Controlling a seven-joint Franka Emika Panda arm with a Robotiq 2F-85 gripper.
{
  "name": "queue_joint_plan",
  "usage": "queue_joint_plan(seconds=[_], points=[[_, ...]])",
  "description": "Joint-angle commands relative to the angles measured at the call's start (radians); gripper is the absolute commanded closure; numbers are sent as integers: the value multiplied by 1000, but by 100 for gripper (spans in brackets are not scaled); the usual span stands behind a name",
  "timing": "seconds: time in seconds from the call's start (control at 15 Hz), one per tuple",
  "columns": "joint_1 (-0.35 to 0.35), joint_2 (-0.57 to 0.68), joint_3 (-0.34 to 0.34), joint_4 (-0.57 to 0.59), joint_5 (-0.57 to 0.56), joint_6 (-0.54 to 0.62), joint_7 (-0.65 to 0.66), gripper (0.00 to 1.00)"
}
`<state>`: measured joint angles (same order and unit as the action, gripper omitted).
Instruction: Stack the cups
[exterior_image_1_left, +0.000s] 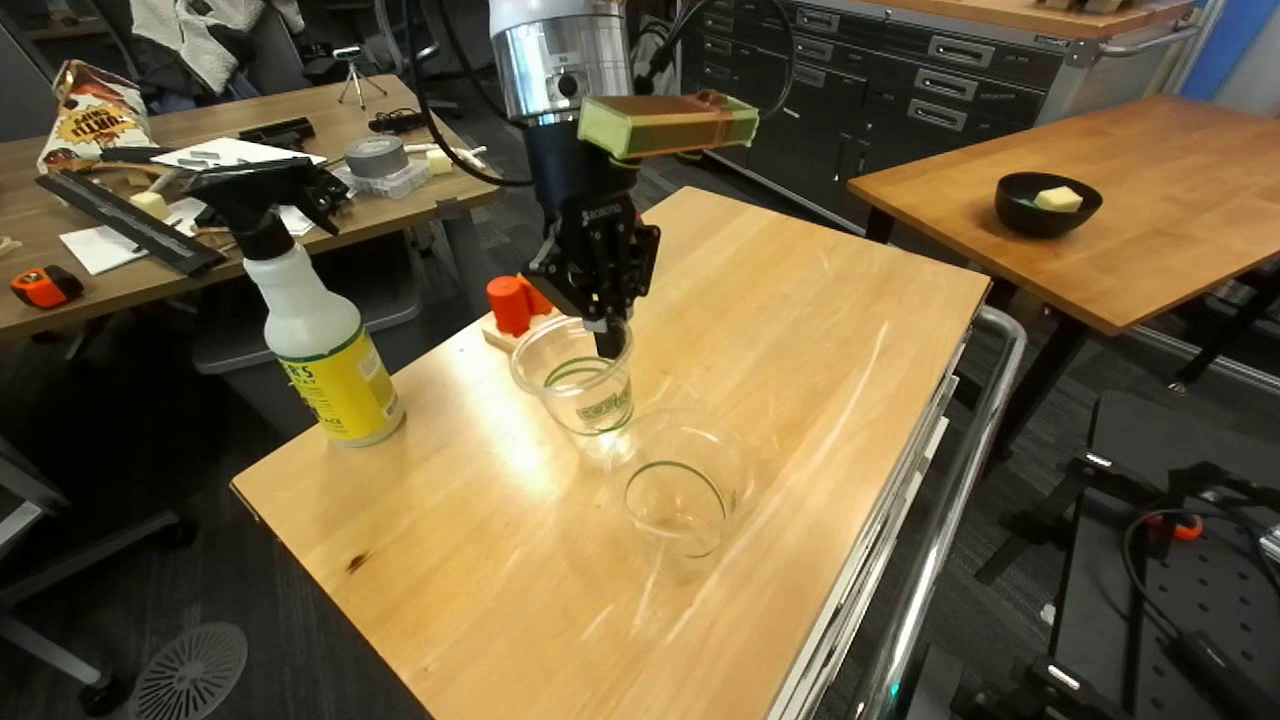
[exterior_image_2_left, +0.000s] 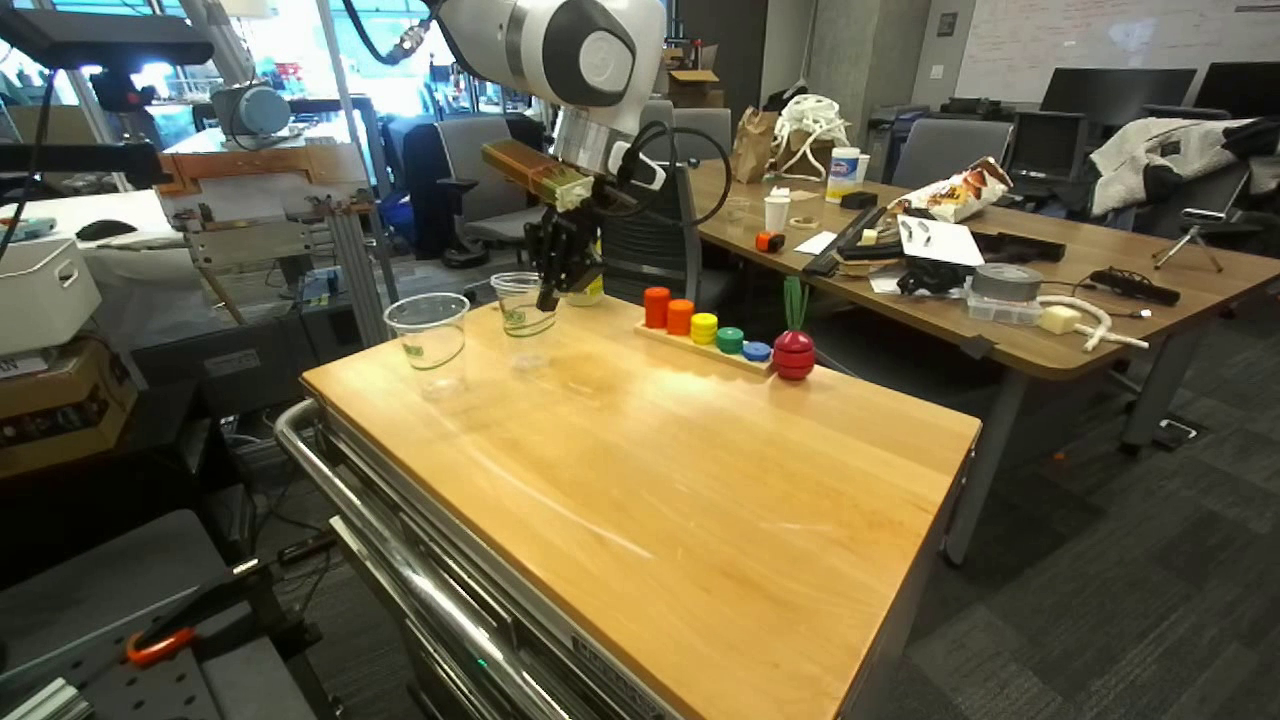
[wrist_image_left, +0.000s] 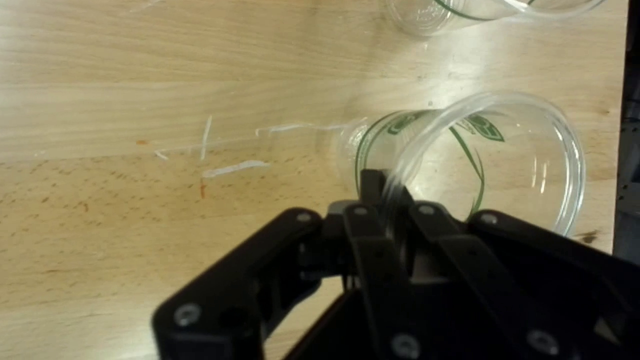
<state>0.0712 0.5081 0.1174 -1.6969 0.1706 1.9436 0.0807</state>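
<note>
Two clear see-through cups show on the wooden top. My gripper (exterior_image_1_left: 606, 338) is shut on the rim and wall of the cup with green print (exterior_image_1_left: 600, 400), with one finger inside it. This cup shows in an exterior view (exterior_image_2_left: 525, 315) and leans in the wrist view (wrist_image_left: 482, 127), where my gripper (wrist_image_left: 387, 192) pinches its near side. I cannot tell whether its base touches the wood. The second cup (exterior_image_1_left: 690, 490) stands apart beside it, also in an exterior view (exterior_image_2_left: 432, 345) and at the wrist view's top edge (wrist_image_left: 460, 10). A third cup is not distinguishable.
A yellow spray bottle (exterior_image_1_left: 345, 390) stands on the wooden top (exterior_image_1_left: 800, 320) near a corner. A row of rainbow-coloured pieces (exterior_image_2_left: 704, 330) and a red radish-like toy (exterior_image_2_left: 795, 355) line one edge. A metal rail (exterior_image_1_left: 945, 560) runs along the opposite edge.
</note>
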Motion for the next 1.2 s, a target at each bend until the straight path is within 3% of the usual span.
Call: queue_joint_plan(seconds=[0.0, 0.53, 1.13], points=[[-10, -21, -7, 7, 50, -4, -2, 98], [-7, -232, -53, -108, 31, -23, 83, 98], [67, -455, -4, -280, -49, -9, 132, 98]])
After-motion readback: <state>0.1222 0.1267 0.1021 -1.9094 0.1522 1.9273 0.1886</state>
